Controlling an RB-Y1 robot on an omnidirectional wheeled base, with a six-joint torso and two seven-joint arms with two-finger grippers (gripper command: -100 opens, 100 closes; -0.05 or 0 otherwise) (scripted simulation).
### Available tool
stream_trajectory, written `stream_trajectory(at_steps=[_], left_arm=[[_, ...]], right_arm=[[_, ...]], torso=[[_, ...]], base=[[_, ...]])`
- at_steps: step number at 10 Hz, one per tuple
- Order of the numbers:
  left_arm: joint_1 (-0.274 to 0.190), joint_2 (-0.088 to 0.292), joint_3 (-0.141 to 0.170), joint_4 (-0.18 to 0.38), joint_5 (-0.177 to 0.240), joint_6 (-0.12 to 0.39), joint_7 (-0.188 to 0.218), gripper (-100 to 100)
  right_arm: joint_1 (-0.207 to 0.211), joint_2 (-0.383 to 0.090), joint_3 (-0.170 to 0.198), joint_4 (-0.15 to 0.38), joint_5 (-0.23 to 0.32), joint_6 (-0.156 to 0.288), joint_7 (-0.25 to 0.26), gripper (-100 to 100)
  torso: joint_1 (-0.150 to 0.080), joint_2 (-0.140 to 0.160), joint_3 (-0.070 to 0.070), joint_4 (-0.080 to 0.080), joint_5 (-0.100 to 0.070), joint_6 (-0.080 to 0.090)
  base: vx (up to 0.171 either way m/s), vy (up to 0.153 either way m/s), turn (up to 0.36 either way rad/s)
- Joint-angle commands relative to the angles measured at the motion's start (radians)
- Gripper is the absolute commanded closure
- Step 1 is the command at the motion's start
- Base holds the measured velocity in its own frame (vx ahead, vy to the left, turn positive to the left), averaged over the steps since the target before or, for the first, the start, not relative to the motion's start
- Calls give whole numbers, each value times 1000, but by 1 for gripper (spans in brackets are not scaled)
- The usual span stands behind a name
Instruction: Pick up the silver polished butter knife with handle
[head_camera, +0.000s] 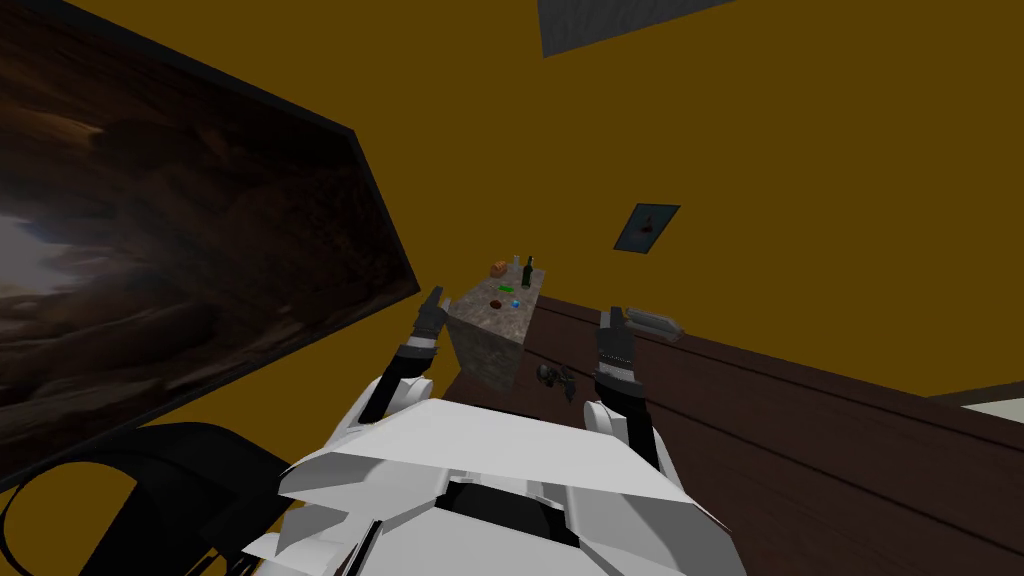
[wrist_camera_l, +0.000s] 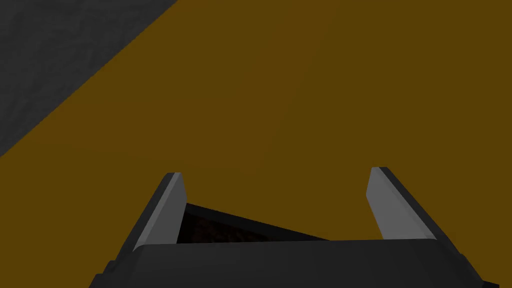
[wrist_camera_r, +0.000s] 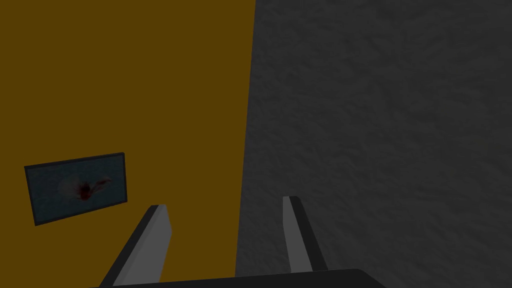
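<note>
Well ahead, a grey stone table (head_camera: 492, 345) is seen against the ochre wall (head_camera: 820, 150), with a dark bottle (head_camera: 527, 272) and a few small coloured things set on its top. The butter knife cannot be picked out among them: they are too small to tell. Both arms are raised short of the table, one to either side. The left gripper (head_camera: 435, 296) is held wide open with nothing between its fingers, and the right gripper (head_camera: 612, 316) is parted and empty too.
</note>
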Motion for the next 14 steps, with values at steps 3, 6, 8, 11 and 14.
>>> stream_trajectory(at_steps=[3,6,8,11,14], left_arm=[[9,44,43,31,-2,102,-30,-100],[18,81,82,67,-7,181,-68,-100],[20,99,103,87,-9,230,-89,-100],[21,117,125,109,-11,307,-111,-100],[19,136,147,131,-12,365,-134,-100]], right_arm=[[0,0,0,0,0,0,0,0],[0,0,0,0,0,0,0,0],[0,0,0,0,0,0,0,0],[0,0,0,0,0,0,0,0],[0,0,0,0,0,0,0,0]], torso=[[0,0,0,0,0,0],[2,-1,0,0,0,0],[2,-3,-1,-1,0,0],[0,-2,-1,-1,0,0],[1,-4,-2,-1,0,0]], base=[[-54,-87,98],[-44,-74,72],[-33,-81,78],[-29,-83,60],[-8,-67,41]])
